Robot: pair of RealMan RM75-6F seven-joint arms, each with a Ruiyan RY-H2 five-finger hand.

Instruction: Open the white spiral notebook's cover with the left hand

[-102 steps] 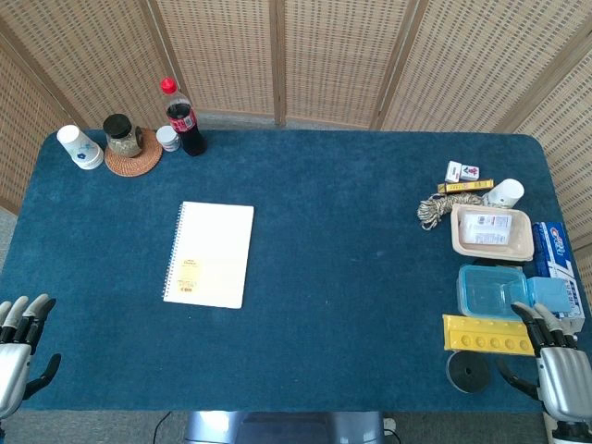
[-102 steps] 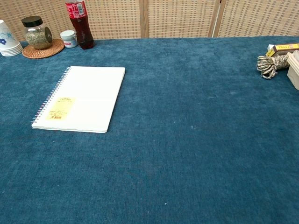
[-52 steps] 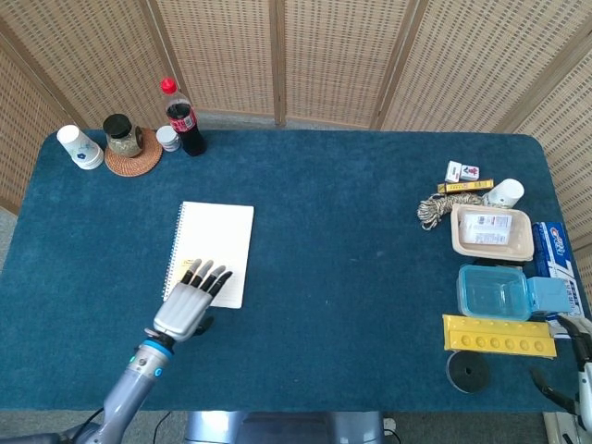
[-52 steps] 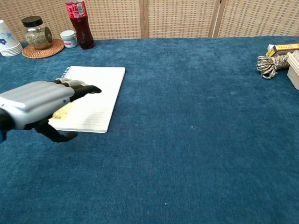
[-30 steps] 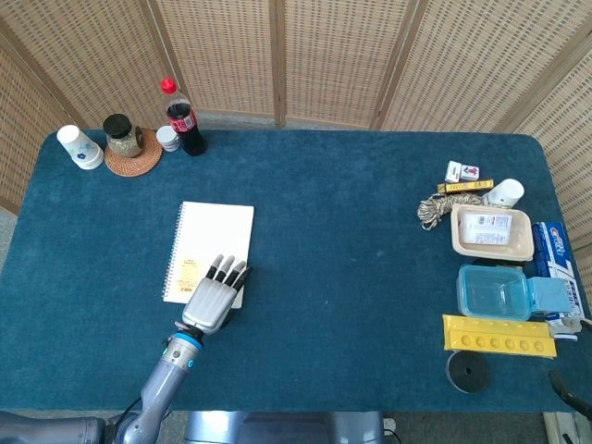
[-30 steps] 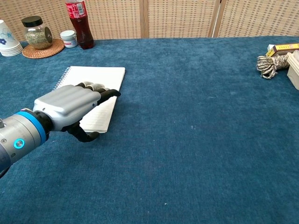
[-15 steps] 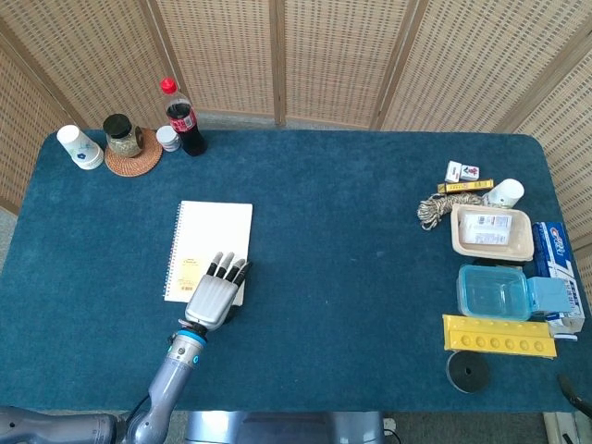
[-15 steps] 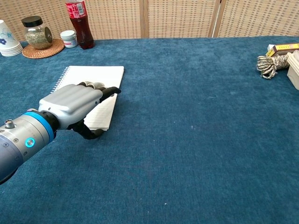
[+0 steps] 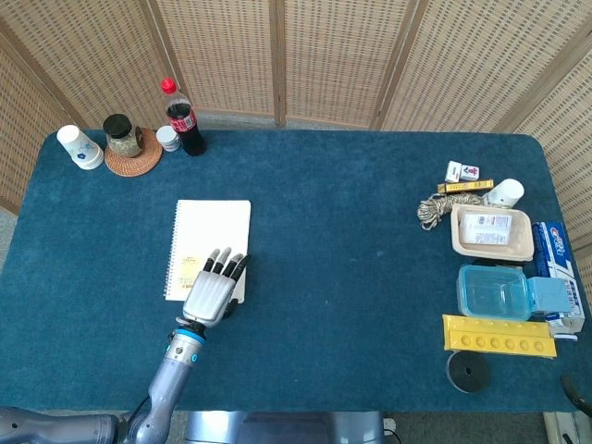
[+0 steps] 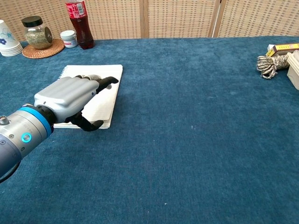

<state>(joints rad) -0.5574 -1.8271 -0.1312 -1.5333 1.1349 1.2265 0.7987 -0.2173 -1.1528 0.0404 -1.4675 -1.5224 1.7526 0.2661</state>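
The white spiral notebook (image 9: 209, 233) lies closed on the blue table, spiral along its left edge, a yellow label near its front left. My left hand (image 9: 215, 285) rests on the cover's front right corner, fingers stretched flat and slightly apart, pointing away from me. In the chest view the left hand (image 10: 70, 98) covers the front half of the notebook (image 10: 108, 77), and its thumb (image 10: 91, 125) curls down beside the front right corner. Whether the thumb touches the cover's edge is hidden. Of my right hand only a dark sliver (image 9: 579, 393) shows at the bottom right corner.
At the back left stand a cola bottle (image 9: 183, 117), a small white tub (image 9: 168, 138), a jar on a woven coaster (image 9: 122, 136) and stacked paper cups (image 9: 80, 146). On the right are a rope bundle (image 9: 437, 208), a beige tray (image 9: 492, 231), a blue container (image 9: 499, 291), a yellow tray (image 9: 499, 335) and a black disc (image 9: 468, 370).
My left hand came in from the front left and settled on the notebook's front right corner. The notebook has slid slightly away from me under it. My right hand moved almost out of view.
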